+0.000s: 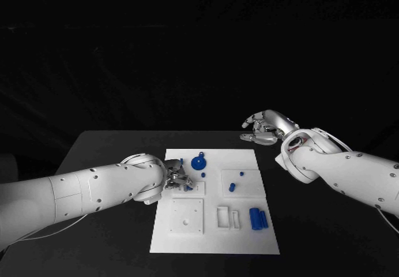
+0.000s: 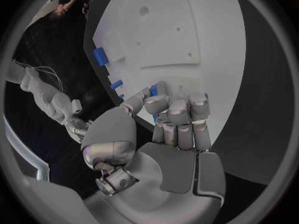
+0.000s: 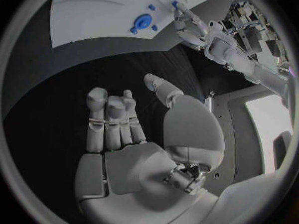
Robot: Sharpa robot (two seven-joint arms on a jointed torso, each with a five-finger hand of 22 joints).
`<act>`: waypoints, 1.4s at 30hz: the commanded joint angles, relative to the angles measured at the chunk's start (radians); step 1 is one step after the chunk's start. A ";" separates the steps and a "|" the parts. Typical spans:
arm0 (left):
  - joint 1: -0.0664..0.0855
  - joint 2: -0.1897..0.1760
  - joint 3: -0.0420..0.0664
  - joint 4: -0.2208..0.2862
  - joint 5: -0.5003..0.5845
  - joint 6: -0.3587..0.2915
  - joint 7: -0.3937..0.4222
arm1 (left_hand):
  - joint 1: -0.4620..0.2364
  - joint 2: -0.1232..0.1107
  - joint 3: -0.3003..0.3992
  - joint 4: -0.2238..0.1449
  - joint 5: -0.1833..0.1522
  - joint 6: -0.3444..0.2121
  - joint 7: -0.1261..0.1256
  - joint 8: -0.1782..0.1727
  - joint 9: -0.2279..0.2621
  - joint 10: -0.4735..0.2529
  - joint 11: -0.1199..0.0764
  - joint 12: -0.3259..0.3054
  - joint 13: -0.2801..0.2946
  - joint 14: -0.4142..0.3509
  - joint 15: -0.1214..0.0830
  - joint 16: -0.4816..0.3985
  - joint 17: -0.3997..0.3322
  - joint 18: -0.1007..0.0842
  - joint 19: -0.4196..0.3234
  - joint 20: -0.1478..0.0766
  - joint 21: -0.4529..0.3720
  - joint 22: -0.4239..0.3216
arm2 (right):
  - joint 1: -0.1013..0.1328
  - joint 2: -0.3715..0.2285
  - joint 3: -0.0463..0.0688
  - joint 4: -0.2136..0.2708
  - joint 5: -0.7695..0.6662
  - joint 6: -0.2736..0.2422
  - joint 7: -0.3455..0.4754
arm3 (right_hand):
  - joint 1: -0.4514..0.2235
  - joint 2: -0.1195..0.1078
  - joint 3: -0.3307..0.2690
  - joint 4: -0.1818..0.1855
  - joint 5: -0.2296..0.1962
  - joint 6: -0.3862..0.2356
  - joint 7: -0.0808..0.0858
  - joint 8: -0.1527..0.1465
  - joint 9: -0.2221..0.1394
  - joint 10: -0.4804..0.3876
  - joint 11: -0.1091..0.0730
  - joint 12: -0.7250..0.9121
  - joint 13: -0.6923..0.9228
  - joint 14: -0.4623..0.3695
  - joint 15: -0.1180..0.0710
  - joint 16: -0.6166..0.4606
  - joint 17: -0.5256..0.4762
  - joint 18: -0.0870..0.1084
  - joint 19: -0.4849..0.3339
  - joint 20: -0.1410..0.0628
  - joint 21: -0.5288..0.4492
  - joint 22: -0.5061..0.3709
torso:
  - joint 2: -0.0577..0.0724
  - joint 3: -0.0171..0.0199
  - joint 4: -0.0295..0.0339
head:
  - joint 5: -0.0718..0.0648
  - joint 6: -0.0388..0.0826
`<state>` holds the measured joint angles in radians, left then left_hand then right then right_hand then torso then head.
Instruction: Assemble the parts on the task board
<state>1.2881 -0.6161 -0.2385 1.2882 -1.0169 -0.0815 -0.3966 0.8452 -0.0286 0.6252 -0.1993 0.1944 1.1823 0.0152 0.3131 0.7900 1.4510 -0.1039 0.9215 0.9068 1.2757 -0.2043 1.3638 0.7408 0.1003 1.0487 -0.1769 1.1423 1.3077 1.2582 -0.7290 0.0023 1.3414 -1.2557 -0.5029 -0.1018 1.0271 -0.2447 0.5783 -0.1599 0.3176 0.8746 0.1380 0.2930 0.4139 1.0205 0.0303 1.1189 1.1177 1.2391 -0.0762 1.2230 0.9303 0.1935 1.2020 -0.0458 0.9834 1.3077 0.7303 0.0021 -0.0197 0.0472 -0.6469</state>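
Black tabletop (image 1: 108,144) carries the white task board (image 1: 214,225) at its middle; at the board's left edge we see our left hand (image 1: 177,180), its fingers (image 2: 168,104) curled over a small blue part (image 2: 153,90), though we cannot tell whether they grip it. Further right, blue parts (image 1: 258,219) lie on the board; our right hand (image 1: 266,128) hovers beyond the far right corner, fingers (image 3: 109,109) apart, holding nothing.

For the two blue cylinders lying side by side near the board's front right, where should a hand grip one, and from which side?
Take the outer of the two blue cylinders across its middle, coming down from above with the right hand, which looks empty. They lie flat and close together on the task board, so the free outer flank and top offer room for fingers; the gap between them probably does not.
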 commanded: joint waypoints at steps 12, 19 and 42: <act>-0.003 -0.006 0.000 0.010 -0.025 -0.039 0.000 | 0.027 0.042 0.032 -0.038 0.021 0.082 -0.031 0.003 0.002 -0.033 -0.022 0.008 -0.003 0.007 -0.018 0.008 -0.003 0.004 0.000 -0.093 0.005 0.008 | 0.000 -0.002 0.000 0.000 -0.003 0.012 0.009 | 0.010 0.003 -0.003 0.006 0.005 0.001 0.006 0.006 0.001 -0.004 0.000 0.006 -0.002 -0.001 -0.003 -0.006 0.001 0.068 0.003 -0.007 -0.004 0.007 | 0.000 -0.0004 -0.0002 | 0.001 -0.002; -0.004 -0.007 0.000 0.012 -0.020 -0.020 -0.001 | 0.026 0.044 0.033 -0.038 0.026 0.082 -0.032 0.003 0.002 -0.033 -0.022 0.009 -0.003 0.008 -0.018 0.008 -0.003 0.004 0.000 -0.093 0.005 0.008 | 0.000 -0.002 0.000 0.000 -0.003 0.013 0.009 | 0.010 0.003 -0.003 0.006 0.005 0.001 0.006 0.006 0.001 -0.004 0.000 0.006 -0.002 -0.001 -0.003 -0.006 0.001 0.068 0.003 -0.007 -0.004 0.007 | 0.000 -0.0001 -0.0001 | 0.001 -0.003; -0.009 -0.015 0.000 0.015 -0.020 -0.014 -0.002 | 0.025 0.044 0.033 -0.041 0.033 0.082 -0.032 0.003 0.002 -0.033 -0.023 0.010 -0.004 0.008 -0.018 0.009 -0.004 0.004 0.000 -0.092 0.005 0.008 | 0.000 -0.003 0.000 0.001 -0.003 0.014 0.008 | 0.011 0.003 -0.003 0.005 0.006 0.001 0.006 0.006 0.001 -0.004 0.000 0.007 -0.003 -0.001 -0.003 -0.006 0.002 0.068 0.003 -0.007 -0.004 0.007 | 0.000 -0.0002 -0.0007 | 0.005 -0.003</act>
<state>1.2803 -0.6304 -0.2388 1.3002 -1.0352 -0.1096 -0.4000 0.8408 -0.0243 0.6235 -0.2011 0.2237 1.1823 0.0152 0.3129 0.7899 1.4490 -0.1018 0.9266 0.9038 1.2733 -0.2067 1.3676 0.7376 0.0976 1.0488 -0.1768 1.1422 1.3074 1.2581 -0.7318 0.0023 1.3416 -1.2555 -0.5004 -0.1017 1.0310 -0.2408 0.5755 -0.1571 0.3176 0.8751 0.1383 0.2930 0.4139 1.0207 0.0304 1.1188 1.1161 1.2391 -0.0762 1.2230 0.9307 0.1936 1.2034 -0.0442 0.9835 1.3074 0.7297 0.0022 -0.0197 0.0509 -0.6499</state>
